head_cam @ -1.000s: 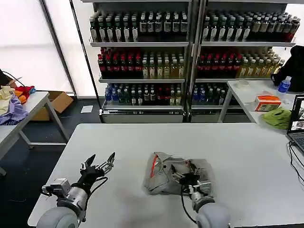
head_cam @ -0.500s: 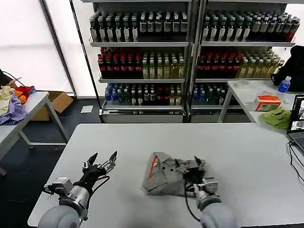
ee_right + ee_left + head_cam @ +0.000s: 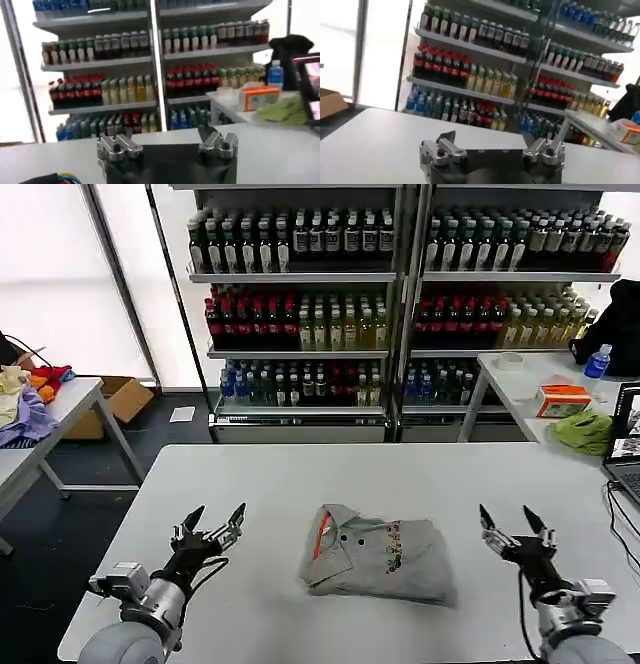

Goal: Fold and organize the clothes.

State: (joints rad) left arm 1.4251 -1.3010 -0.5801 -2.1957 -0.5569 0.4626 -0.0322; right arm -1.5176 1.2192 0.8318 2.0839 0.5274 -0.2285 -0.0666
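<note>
— What's in front of you?

— I see a long white table (image 3: 300,484), and behind it shelves of bottled drinks (image 3: 300,314). On the table, about midway between my two arms, lies the grey shirt (image 3: 375,554), folded into a compact bundle. Its collar with the orange lining points toward my left side, and the small multicolour print faces up.

— And the arms?

— I have both low at the near edge, each well apart from the shirt and touching nothing. The left gripper (image 3: 213,524) hovers over bare tabletop on the collar side, jaws spread wide. The right gripper (image 3: 512,524) hovers on the opposite side, its jaws also spread wide and holding nothing.

— Do the wrist cameras agree?

— Yes. On each I see the fingers (image 3: 442,150) (image 3: 117,146) set far apart, aimed at the shelves.
</note>
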